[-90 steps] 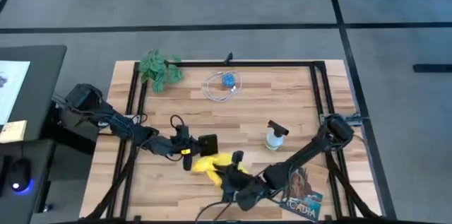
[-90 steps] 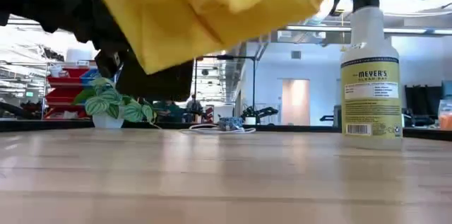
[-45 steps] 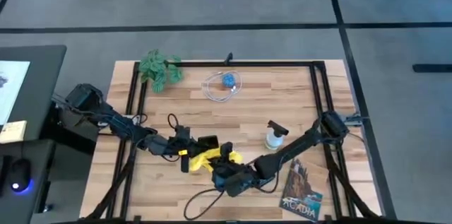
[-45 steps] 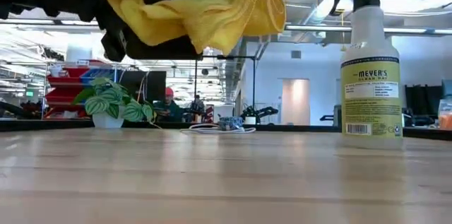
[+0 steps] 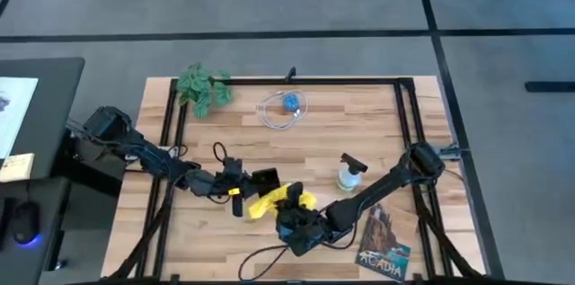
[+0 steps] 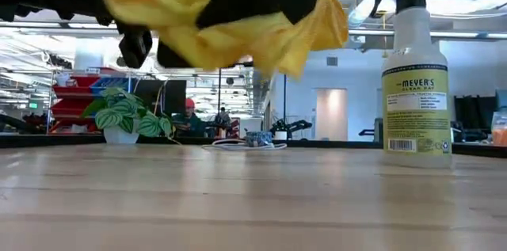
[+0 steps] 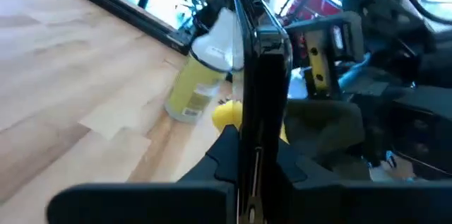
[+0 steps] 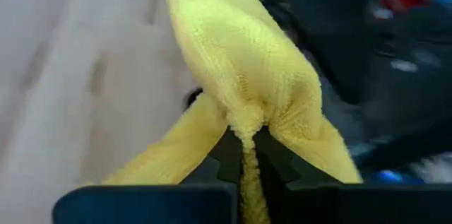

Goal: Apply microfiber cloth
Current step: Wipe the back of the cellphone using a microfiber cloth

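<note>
A black smartphone is lifted clear of the wooden table, left of centre near the front, with my left gripper shut on it. In the left wrist view the phone shows edge-on. The bright yellow microfiber cloth hangs bunched just beside the phone on its near-right side, with my right gripper shut on it. In the low view the cloth is well above the tabletop. Whether cloth and phone touch, I cannot tell. My left gripper pinches the smartphone's lower part between its two fingers, one on each flat face. It comes level from the table's left. The phone stands on edge, clear of the table. My right gripper pinches a gathered fold of the cloth between its two fingers, several layers together. It comes from the near right. The cloth bulges beyond the fingertips and drapes slack to both sides, clear of the table.
A yellow spray bottle stands right of centre, close behind my right arm. An illustrated booklet lies at the near right. A coiled cable with a blue object and a small plant sit at the far side.
My right gripper has shifted the cloth slightly, keeping it right beside the phone. The cloth has stayed lifted and bunched, and its loose flaps have swung.
</note>
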Action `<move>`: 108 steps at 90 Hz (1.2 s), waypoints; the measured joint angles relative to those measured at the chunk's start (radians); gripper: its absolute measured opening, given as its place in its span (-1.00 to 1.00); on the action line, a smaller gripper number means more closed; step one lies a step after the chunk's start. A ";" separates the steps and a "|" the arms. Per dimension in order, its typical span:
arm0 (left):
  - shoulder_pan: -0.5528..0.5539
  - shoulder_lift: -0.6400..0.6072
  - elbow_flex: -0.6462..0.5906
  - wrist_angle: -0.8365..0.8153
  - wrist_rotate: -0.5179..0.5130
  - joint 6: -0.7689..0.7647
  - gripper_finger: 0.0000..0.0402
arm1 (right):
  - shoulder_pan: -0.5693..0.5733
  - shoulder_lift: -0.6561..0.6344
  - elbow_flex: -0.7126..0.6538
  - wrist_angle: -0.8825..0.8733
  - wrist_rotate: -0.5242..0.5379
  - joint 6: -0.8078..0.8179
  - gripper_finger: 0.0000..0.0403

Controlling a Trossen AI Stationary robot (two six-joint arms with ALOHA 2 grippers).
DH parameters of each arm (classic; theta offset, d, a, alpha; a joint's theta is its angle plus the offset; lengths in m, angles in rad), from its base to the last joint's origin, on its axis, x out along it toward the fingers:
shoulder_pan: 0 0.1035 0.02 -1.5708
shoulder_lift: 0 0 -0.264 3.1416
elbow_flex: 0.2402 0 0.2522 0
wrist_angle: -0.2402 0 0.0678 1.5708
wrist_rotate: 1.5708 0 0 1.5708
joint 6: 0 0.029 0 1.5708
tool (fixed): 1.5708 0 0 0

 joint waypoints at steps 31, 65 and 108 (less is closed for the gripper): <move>-0.005 0.000 0.000 -0.013 0.048 0.004 -0.95 | -0.025 -0.055 -0.001 0.179 0.008 -0.104 -1.00; -0.003 0.004 -0.002 -0.035 0.022 0.043 -0.95 | -0.068 -0.059 0.003 0.109 -0.144 0.011 -1.00; 0.005 0.003 -0.001 0.046 0.004 0.112 -0.95 | -0.026 0.028 0.000 0.085 -0.343 0.131 -1.00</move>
